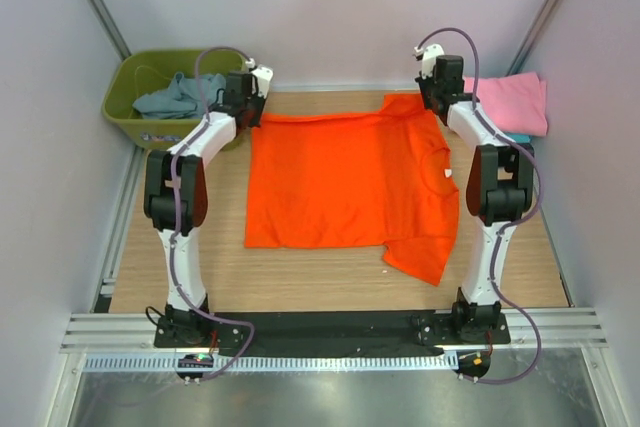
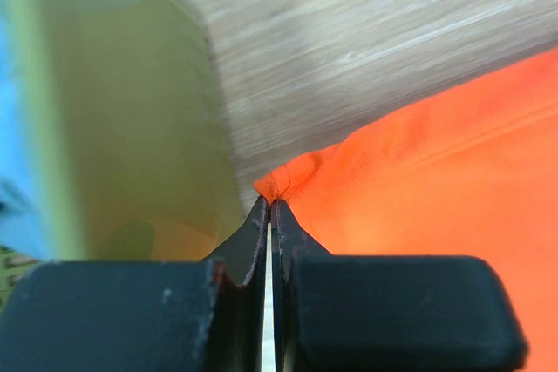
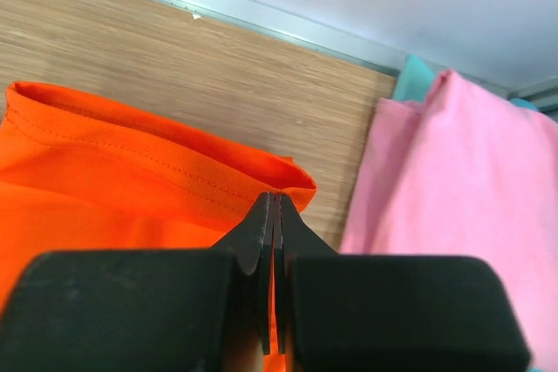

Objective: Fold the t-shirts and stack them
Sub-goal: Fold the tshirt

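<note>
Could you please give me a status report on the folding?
Left claw shut on far corner of orange t-shirt. Right claw shut on its far sleeve. Shirt spread flat. Green tub, pink t-shirt close alongside.

Wooden table (image 1: 300,282) bears spread orange t-shirt (image 1: 340,182).
</note>
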Controlling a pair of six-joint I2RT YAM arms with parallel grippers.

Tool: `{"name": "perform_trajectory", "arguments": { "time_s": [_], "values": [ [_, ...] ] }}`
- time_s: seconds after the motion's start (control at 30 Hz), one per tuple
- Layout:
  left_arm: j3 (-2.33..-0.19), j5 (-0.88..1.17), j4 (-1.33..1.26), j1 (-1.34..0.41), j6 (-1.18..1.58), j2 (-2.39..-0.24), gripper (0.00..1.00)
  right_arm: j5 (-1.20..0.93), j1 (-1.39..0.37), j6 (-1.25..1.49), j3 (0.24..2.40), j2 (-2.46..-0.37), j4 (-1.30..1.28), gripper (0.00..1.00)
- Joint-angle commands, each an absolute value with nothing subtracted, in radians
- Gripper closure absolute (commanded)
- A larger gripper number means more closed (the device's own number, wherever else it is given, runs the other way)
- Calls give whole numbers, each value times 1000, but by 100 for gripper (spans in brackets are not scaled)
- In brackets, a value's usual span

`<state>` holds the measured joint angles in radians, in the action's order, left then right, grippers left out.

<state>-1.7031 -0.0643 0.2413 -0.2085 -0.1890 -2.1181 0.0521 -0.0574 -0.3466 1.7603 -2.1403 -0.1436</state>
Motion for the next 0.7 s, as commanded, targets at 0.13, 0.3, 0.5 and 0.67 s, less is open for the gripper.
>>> {"name": "perform_trajectory", "arguments": {
  "time_s": [0.13, 0.3, 0.5, 0.67],
  "values": [
    [-1612, -46, 218, -209, -186, -1954, 100, 52, -43, -365, 1599, -1912, -60, 99],
    [-1549, -49, 222, -218, -187, -1887, 100, 43, -41, -367, 1505, -1821, -61, 99],
    [-1457, -52, 232, -225, -181, -1815, 100, 35, -40, -376, 1373, -1704, -61, 99],
    [-1410, -57, 239, -232, -176, -1772, 100, 34, -38, -368, 1286, -1629, -67, 99]
  ]
}}
